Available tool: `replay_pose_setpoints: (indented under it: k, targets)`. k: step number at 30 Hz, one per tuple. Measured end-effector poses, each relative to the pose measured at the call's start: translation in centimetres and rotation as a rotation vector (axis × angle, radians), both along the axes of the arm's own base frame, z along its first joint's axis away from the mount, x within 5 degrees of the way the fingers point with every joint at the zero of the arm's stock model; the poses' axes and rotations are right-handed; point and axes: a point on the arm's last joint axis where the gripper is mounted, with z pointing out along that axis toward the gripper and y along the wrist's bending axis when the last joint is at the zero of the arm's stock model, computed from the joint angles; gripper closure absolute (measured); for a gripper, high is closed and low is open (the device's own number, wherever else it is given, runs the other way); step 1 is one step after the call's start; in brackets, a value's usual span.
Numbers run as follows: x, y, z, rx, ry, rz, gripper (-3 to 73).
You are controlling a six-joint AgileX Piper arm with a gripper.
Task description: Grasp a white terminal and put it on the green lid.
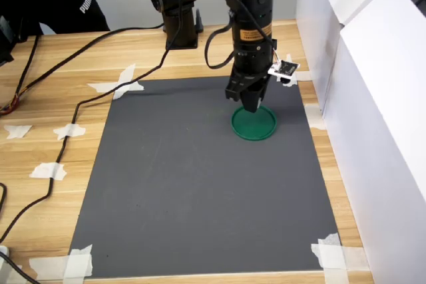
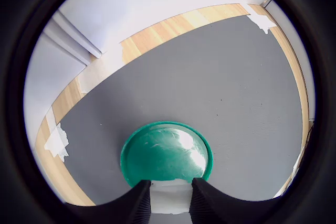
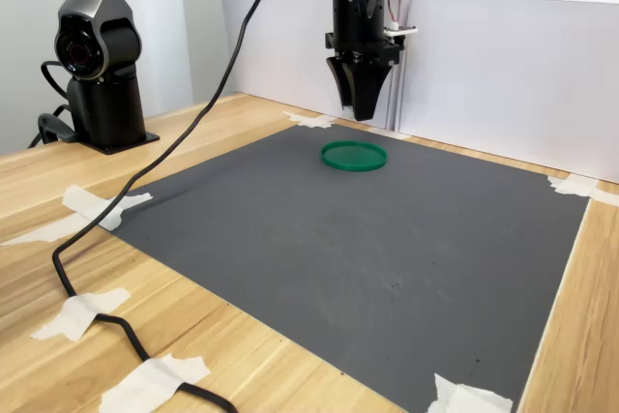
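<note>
- Nearest the wrist camera: the two dark fingers of the gripper stand at a narrow gap with the white terminal clamped between them. Only its pale front face shows; ridges cannot be made out.
- In both exterior views the terminal is hidden inside the finger tips; the gripper hangs tip-down above the green lid, apart from it, which the second exterior view shows most plainly.
- The green lid lies flat on the dark grey mat, near the mat's far right part in the first exterior view. Its inside is bare and glossy.
- Judged step: terminal carried over the lid, release not yet made.
- Risk 1: release from this height. The small block could bounce on the hard glossy disc and roll over the low raised rim onto the mat.
- Risk 2: offset. In the wrist view the terminal sits over the lid's near rim, not its middle; a drop here could land on the rim and tip outward.
- Risk 3: descending too far could press the fingers onto the light lid and shift it.
- Surface: the mat is taped at its corners with white tape strips to a wooden table. A black cable crosses the table.
- Room: white panels stand close along the first exterior view's right; the arm's base stands at the second exterior view's left.
</note>
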Motion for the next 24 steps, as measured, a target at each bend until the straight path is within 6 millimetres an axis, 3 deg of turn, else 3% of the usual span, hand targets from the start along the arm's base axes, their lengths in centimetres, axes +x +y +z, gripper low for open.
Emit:
replay_pose_setpoints:
  k: [6,12,15,24]
  targets:
    - [0.1,0.0,-0.2,-0.002,0.004,0.0,39.4]
    - [0.1,0.0,-0.2,-0.002,0.004,0.0,18.8]
    - [0.1,0.0,-0.2,-0.002,0.004,0.0,12.5]
    - [-0.3,-0.2,1.1,0.018,-0.031,0.0,11.3]
